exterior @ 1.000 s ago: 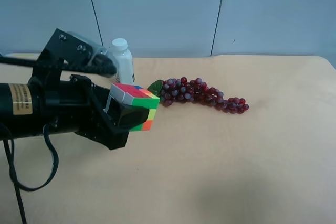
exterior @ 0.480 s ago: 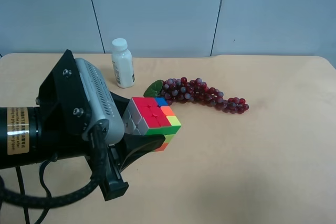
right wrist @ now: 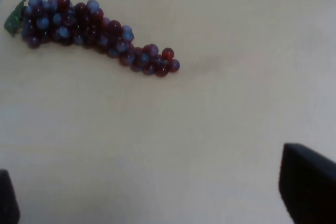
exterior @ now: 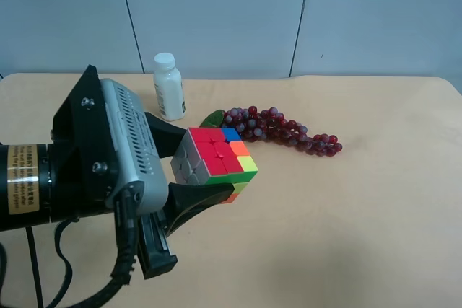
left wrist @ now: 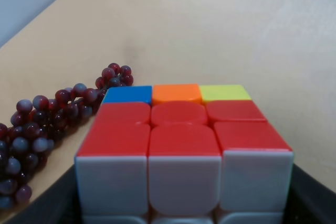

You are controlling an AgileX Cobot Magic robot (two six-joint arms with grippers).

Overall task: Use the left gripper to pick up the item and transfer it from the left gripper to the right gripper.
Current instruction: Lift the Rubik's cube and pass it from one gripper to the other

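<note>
**Left tool clamped on the cube, right tool wide open**

Left tool (exterior: 211, 161) is closed on the cube (exterior: 216, 156), one black finger on the far side and one on the near side. It looks like the cube is held up off the tan surface (exterior: 361, 214). The right tool (right wrist: 157, 192) only shows up in its own wrist view, with the fingers spread far apart at the frame edges and just surface between them.

Around it: a white bottle (exterior: 168, 88) stands upright behind the left tool, near the back edge. A bunch of red-purple grapes (exterior: 278, 129) with a green leaf (exterior: 213, 119) lies just past the cube, trailing off toward the exterior view's right. The grapes are the closest thing to the cube on that side.

On the cube, the face turned up is mostly red, and its far row is blue, orange and yellow. The face toward the grey vented housing is white. A bit of green and orange peeks out low down.

The surface's back edge runs along a grey-blue wall and rounds off at the far corner on the exterior view's right. A big stretch of tan surface lies in front of the grapes and off to that side.
</note>
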